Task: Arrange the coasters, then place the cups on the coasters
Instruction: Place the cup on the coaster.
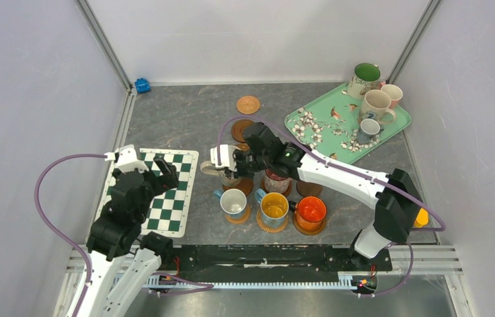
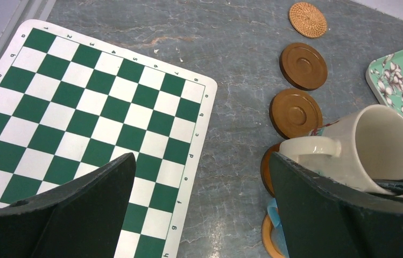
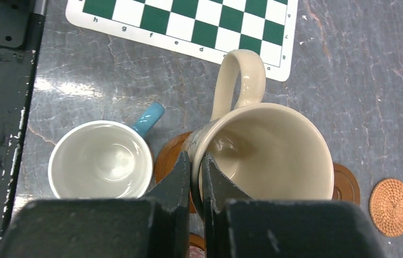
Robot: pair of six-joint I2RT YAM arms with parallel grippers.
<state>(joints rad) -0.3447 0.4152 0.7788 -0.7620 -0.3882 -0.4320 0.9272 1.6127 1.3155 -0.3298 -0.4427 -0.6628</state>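
pinching the rim of the cream mug [image 3: 274, 156], the right hand [image 3: 195, 166] is holding it tilted over the brown coaster [image 3: 168, 156] beneath (probably to seat it there); the left hand [image 2: 202, 161] is hovering wide open, empty.

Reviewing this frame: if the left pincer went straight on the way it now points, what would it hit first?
Probably the back wall, or the bare table far beyond the checkered mat; the open left pincer aims out past the mat. The cream mug lies off to the side. Depth is unclear.
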